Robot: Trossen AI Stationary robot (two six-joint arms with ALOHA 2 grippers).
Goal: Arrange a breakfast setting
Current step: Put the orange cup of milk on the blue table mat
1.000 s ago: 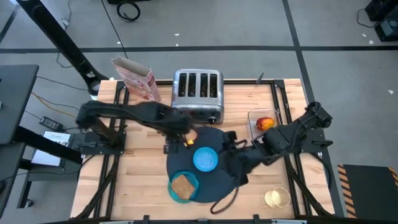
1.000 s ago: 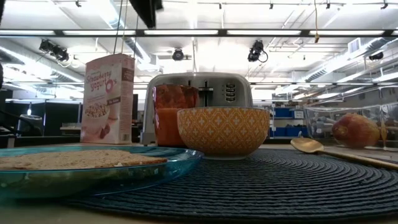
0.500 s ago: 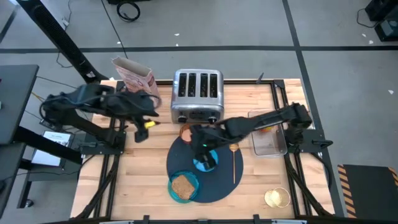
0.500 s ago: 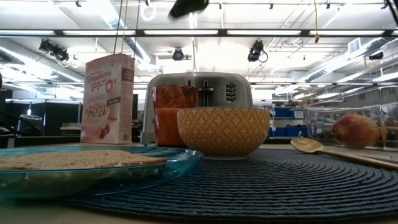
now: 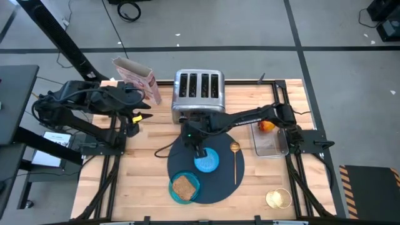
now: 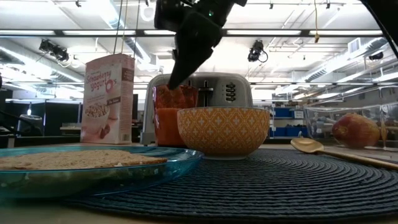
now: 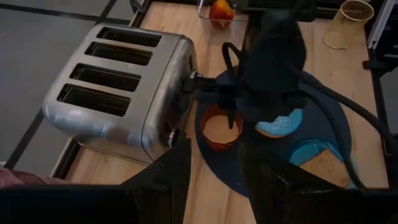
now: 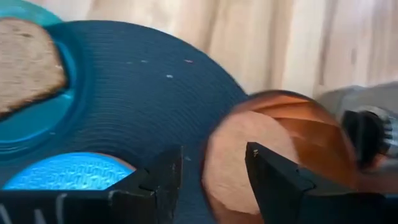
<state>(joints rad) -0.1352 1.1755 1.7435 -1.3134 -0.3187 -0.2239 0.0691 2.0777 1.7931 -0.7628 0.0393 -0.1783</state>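
The dark navy mat (image 5: 219, 181) carries the blue bowl (image 5: 207, 160), the teal plate (image 5: 194, 187) with the toast slice (image 5: 182, 185), and the gold spoon (image 5: 235, 159). The copper cup (image 7: 217, 127) stands upright at the mat's far left edge, in front of the toaster. My right gripper (image 8: 214, 180) slants down over the cup, open. One finger is over the cup's hollow and one outside its rim (image 8: 208, 158). In the low view the fingertip (image 6: 171, 81) hovers just above the rim. My left gripper (image 7: 214, 186) is open, raised at the table's left (image 5: 134, 119). The red-orange fruit (image 5: 267, 125) lies in a clear tray.
The chrome toaster (image 5: 199, 94) stands right behind the cup. The pink cereal box (image 5: 134, 78) is at the far left. The clear tray (image 5: 269, 142) sits at the right, and a gold wire holder (image 5: 278, 199) at the near right corner.
My left gripper has drawn back from the cup toward the table's left edge and risen. My right gripper has moved over the mat to the left and back toward the toaster, and come down over the cup. The cup, bowl, plate and spoon have stayed put.
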